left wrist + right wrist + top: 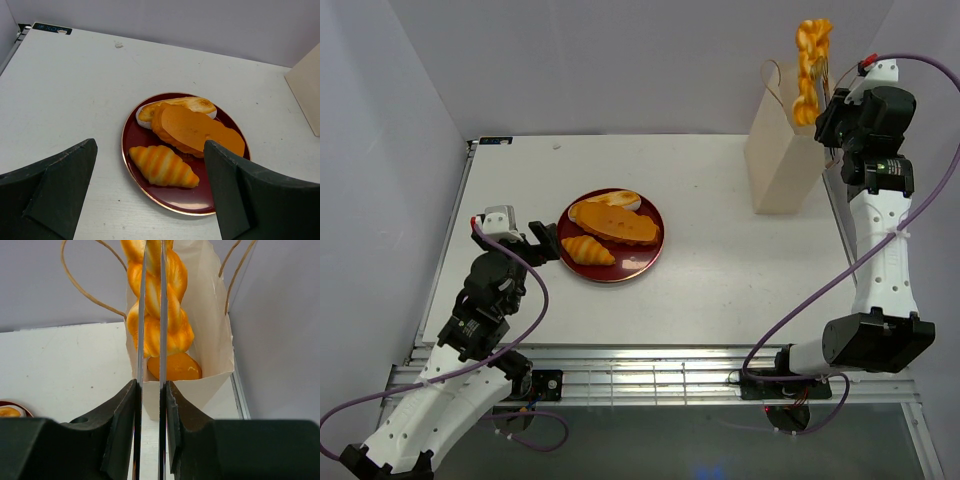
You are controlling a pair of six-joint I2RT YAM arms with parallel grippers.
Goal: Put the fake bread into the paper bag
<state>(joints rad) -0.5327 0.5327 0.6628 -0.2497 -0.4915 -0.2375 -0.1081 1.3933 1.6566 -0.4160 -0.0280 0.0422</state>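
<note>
My right gripper (151, 390), jaws narrowed hard on the slim tongs (141, 340), holds a twisted bread (177, 335) above the mouth of the paper bag (215, 315); glossy, light and stiff by its look, likely slippery, it wants pinching across its middle.

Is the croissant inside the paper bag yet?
No, the croissant lies on the red plate, apart from the paper bag.

Bright, soft, even light fills all three views; the white table (720, 200) reads faintly bluish. Shadows are weak: a thin one hugs the plate (190, 195) at its lower left. Small glints sit on the glossy croissant (162, 165) and the tongs (162, 315). Dark fingers (50, 195) along the lower edges look underexposed and slightly soft.
</note>
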